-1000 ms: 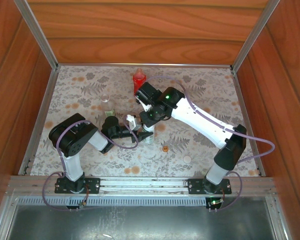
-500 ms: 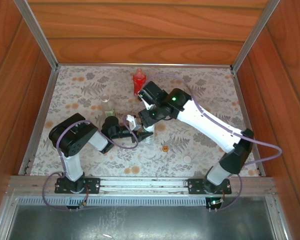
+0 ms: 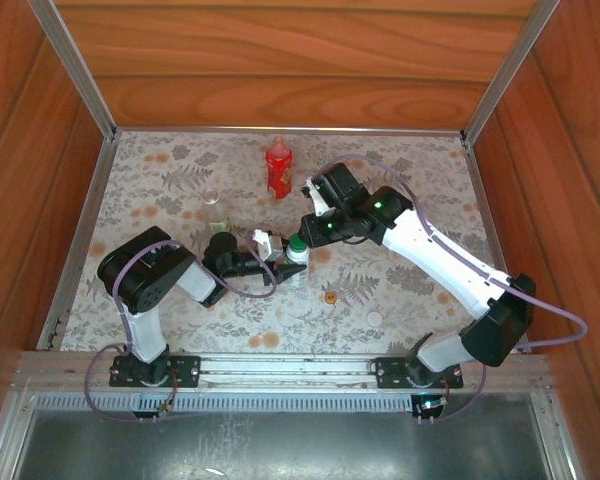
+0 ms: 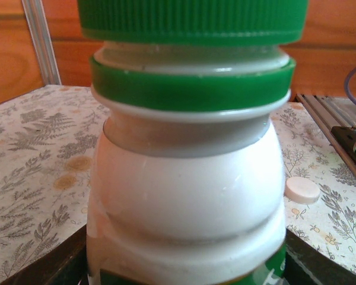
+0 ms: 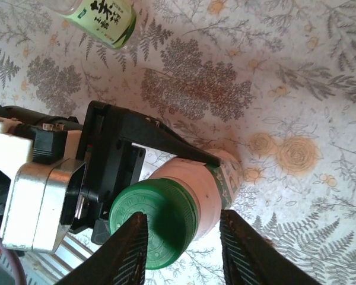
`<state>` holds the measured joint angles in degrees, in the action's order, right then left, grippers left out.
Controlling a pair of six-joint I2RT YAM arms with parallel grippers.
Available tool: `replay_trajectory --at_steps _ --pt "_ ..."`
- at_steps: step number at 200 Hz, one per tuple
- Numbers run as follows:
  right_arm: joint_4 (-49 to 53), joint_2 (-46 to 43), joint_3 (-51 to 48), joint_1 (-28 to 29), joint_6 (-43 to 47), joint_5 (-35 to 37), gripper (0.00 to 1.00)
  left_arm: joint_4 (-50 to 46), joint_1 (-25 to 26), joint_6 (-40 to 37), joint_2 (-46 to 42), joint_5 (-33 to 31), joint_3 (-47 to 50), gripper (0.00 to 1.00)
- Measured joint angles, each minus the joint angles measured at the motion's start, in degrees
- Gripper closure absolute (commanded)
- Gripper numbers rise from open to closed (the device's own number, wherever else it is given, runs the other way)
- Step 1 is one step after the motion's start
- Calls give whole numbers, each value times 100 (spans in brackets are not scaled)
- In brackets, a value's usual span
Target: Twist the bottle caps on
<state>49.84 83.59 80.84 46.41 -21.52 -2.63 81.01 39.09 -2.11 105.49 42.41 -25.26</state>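
Note:
My left gripper (image 3: pixel 280 262) is shut on the white bottle (image 3: pixel 296 270), which stands upright near the table's middle. In the left wrist view the bottle (image 4: pixel 187 196) is very close, with the green cap (image 4: pixel 193 18) on its neck. A strip of white neck shows above the green collar ring (image 4: pixel 193 89). My right gripper (image 5: pixel 183 215) hovers open above the green cap (image 5: pixel 151 222), touching nothing, and sits just right of the bottle top (image 3: pixel 296 245) in the top view. The red bottle (image 3: pixel 278 168) and the clear bottle (image 3: pixel 212 205) stand farther back. Loose on the mat lie the orange-red cap (image 3: pixel 331 297) and the white cap (image 3: pixel 375 319).
The clear bottle's pale green label (image 5: pixel 101 15) shows at the top of the right wrist view. Wooden walls and metal rails (image 3: pixel 280 130) box in the floral mat. The white cap (image 4: pixel 302 190) lies right of the held bottle.
My right gripper has tilted near the bottle top, uncovering the green cap in the top view. Its elbow swung right. The left arm has not moved.

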Motion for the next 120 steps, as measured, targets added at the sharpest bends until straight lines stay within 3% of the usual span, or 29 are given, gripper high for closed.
replay_trajectory --at_steps 120 --pt "-330 -22 -201 -83 -55 -284 82 4 0 9 11 13 -7 42"
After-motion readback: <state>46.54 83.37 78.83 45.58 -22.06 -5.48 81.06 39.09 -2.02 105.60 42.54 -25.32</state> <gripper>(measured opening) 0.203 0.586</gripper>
